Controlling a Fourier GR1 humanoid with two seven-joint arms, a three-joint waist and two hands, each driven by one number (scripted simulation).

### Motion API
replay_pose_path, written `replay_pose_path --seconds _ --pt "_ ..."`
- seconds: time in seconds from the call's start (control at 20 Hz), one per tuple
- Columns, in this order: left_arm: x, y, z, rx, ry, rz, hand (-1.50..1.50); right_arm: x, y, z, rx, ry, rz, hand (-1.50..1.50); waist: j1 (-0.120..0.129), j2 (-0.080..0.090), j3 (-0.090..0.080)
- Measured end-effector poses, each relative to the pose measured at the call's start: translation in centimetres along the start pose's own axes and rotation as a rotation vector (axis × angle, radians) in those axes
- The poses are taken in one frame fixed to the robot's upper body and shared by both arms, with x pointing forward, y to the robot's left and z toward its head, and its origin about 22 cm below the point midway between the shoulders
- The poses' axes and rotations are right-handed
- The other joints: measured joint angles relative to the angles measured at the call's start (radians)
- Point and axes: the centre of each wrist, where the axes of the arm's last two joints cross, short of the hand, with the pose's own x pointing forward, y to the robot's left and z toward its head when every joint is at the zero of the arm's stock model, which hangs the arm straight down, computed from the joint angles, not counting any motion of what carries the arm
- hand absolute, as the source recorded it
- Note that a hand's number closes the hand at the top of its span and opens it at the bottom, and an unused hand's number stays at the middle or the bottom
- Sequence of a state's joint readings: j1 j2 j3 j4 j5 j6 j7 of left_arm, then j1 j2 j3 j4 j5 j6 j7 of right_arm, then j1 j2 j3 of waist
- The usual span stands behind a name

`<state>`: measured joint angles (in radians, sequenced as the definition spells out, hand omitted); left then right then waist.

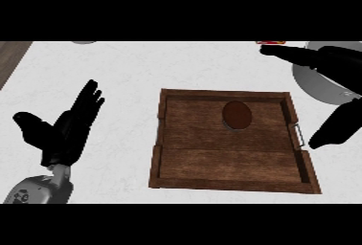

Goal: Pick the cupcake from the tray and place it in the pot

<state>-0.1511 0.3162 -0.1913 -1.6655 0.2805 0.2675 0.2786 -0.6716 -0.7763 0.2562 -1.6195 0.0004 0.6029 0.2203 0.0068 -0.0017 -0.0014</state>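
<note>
The cupcake [237, 115] shows as a brown oval with a pale rim, standing in the far half of the wooden tray [212, 165], right of its middle. The pot [316, 85] is a grey round shape at the right edge, just beyond the tray's far right corner, and is largely covered. My right hand [332, 60] hovers over the pot, open, with its fingers stretched left and its thumb [338, 125] hanging down beside the tray's right handle; nothing shows in it. My left hand [67, 129] rests open on the left, fingers up, well apart from the tray.
A small red thing [270, 42] peeks in at the top right and a grey object [83, 42] at the top left. The white counter [141, 67] ends at the upper left, where a dark strip [10, 55] shows.
</note>
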Motion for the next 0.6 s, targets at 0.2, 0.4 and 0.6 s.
replay_pose_path --seconds 0.2,0.4,0.6 --pt "-0.3 -0.6 0.3 0.002 -0.001 -0.003 0.0 0.7 0.6 -1.6 0.033 0.058 0.002 -1.5 0.001 0.001 0.001" --pt "-0.5 -0.5 0.5 0.003 -0.006 -0.004 0.0 0.2 2.3 -2.8 0.092 0.115 0.022 -1.5 0.002 0.002 0.001" --pt "0.1 -0.4 0.1 0.004 -0.006 -0.001 0.0 -0.1 3.4 -3.0 0.129 0.165 0.069 -1.5 -0.003 0.002 0.001"
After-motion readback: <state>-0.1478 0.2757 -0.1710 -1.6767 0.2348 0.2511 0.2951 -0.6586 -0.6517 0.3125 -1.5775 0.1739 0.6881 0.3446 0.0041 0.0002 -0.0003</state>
